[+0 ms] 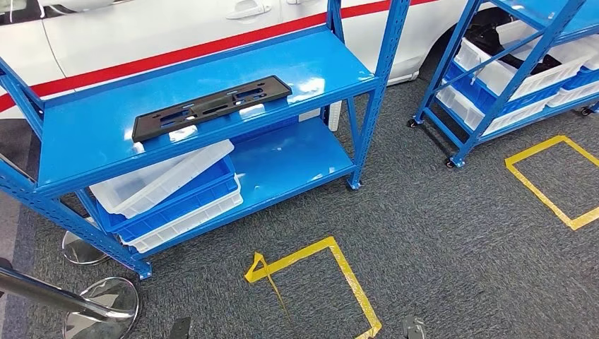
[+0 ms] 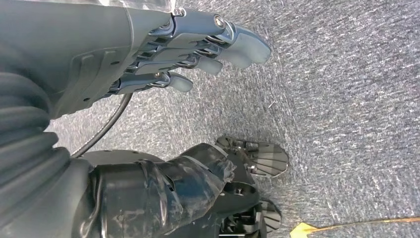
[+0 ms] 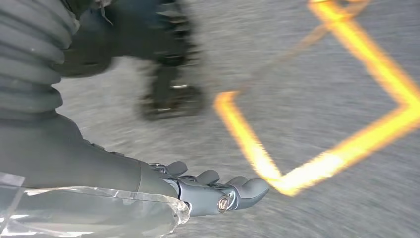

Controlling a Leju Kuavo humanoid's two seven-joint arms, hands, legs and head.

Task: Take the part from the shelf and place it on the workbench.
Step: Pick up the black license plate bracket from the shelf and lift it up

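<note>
Part (image 1: 211, 107): a flat, black, slotted plastic strip is laid on the top board of the blue metal shelf (image 1: 85, 134), toward its front edge.
Floor: grey speckled carpet (image 1: 438, 233) is marked with yellow tape squares (image 1: 332, 282).
Hidden: white trays (image 1: 162, 185) are partly covered by the board.
Left hand (image 2: 198, 49): fingers extended, nothing held.
Right hand (image 3: 213, 191): blurred, fingers loosely extended, nothing held.

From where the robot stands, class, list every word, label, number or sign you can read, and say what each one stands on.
No readable text in any view.
Flat black plastic part on the blue metal shelf: moulded slots, no legible writing.
White car body with red stripe: no lettering visible.
Yellow tape squares on the grey carpet: outlines, no characters.
White plastic bins: no labels visible.
</note>
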